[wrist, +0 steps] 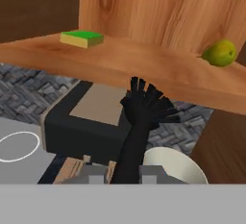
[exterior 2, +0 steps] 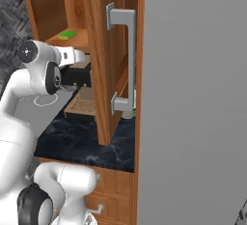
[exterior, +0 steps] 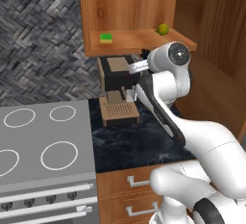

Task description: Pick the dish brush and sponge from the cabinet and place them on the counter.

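Note:
My gripper [wrist: 122,172] is shut on the handle of the black dish brush [wrist: 142,115], whose bristled head points up just below the front edge of the cabinet shelf [wrist: 144,71]. From the left base view the gripper [exterior: 138,68] hangs under the open cabinet [exterior: 125,6], above the coffee machine, with the brush head [exterior: 144,52] at the shelf's edge. The green and yellow sponge [exterior: 106,38] [wrist: 81,38] [exterior 2: 67,35] lies flat on the shelf's left part. The black marbled counter [exterior: 139,141] [exterior 2: 82,142] stretches below.
A round yellow-green fruit [exterior: 162,29] [wrist: 220,52] sits on the shelf's right end. A black and tan coffee machine [exterior: 117,91] stands on the counter beside the stovetop [exterior: 43,141]. The open cabinet door [exterior 2: 108,60] with its grey handle [exterior 2: 126,60] juts out at the right. A white bowl [wrist: 173,168] lies below the hand.

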Available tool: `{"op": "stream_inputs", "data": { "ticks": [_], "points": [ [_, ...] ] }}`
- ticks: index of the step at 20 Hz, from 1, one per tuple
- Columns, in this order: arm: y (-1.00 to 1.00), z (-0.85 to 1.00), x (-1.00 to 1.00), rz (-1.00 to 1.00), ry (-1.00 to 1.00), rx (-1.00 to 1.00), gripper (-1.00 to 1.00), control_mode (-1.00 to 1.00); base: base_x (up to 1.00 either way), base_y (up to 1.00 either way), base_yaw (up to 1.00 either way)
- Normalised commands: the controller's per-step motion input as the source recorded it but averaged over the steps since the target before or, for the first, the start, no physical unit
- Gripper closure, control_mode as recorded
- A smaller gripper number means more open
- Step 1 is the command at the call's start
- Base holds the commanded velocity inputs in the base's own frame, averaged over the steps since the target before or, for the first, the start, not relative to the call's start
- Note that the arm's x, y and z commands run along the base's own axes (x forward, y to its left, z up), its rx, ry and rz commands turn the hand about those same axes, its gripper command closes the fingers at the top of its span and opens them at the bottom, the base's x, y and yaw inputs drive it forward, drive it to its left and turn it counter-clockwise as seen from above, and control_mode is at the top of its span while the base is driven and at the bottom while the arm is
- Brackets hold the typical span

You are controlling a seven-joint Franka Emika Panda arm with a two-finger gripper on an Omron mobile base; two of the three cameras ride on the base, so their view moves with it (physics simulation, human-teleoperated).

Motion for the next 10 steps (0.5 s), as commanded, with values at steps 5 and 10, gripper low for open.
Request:
{"op": "stream_inputs", "data": {
  "ticks": [5, 10],
  "points": [
    [0.00, -0.64, -0.22, 0.07, 0.08, -0.16, 1.00, -1.00, 0.00, 0.00, 0.00],
    [0.00, -0.63, -0.04, 0.04, 0.11, -0.18, 1.00, -1.00, 0.00, 0.00, 0.00]
  ]
}}
